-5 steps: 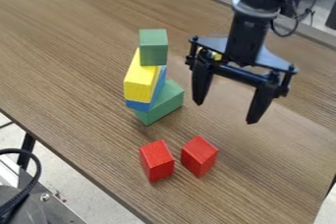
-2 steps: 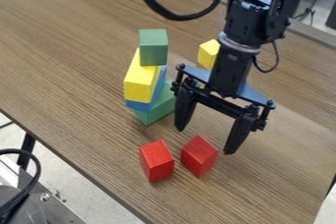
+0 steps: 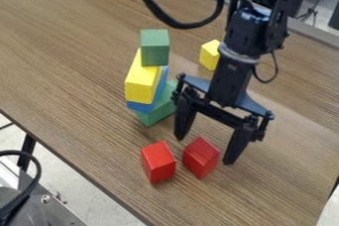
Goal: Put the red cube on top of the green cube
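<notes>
The open black gripper [image 3: 203, 149] is hanging over the right-hand red cube [image 3: 200, 157], beside another red cube [image 3: 158, 162], while a green cube [image 3: 155, 47] is topping a stack of yellow, blue and green blocks on the table [image 3: 73, 71].

Below me I see a table [image 3: 79, 86] with a brown wood-grain top, its grain running aslant, and a paler sheen toward the right. Toward the near side I make out two red blocks, the left red block [image 3: 158, 162] and the right red block [image 3: 200, 158], just beside each other. Beyond them, farther left, a green block [image 3: 157, 113] lies as the foot of a stack. On the far side, a yellow block [image 3: 210, 55] sits apart from the rest.
</notes>
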`<move>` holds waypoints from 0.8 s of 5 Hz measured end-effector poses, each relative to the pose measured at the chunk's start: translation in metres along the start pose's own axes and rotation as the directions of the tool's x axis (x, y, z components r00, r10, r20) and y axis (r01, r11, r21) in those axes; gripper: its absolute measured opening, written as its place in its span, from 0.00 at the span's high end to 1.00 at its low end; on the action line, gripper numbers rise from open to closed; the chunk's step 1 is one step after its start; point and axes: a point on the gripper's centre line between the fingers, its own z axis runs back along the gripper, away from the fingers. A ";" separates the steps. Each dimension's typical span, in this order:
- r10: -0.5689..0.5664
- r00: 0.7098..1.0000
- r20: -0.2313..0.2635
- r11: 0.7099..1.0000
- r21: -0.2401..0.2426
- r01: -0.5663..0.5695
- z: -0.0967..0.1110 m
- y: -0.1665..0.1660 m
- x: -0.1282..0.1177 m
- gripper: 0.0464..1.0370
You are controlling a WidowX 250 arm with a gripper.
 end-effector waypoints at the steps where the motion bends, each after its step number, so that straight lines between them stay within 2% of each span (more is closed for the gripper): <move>1: -0.054 0.998 0.017 0.998 -0.043 0.055 0.000 -0.002 0.004 0.04; 2: -0.077 0.997 0.008 0.994 -0.076 0.078 -0.005 0.000 0.008 0.04; 4: -0.076 0.996 -0.040 0.996 -0.046 0.074 -0.018 0.004 0.016 0.04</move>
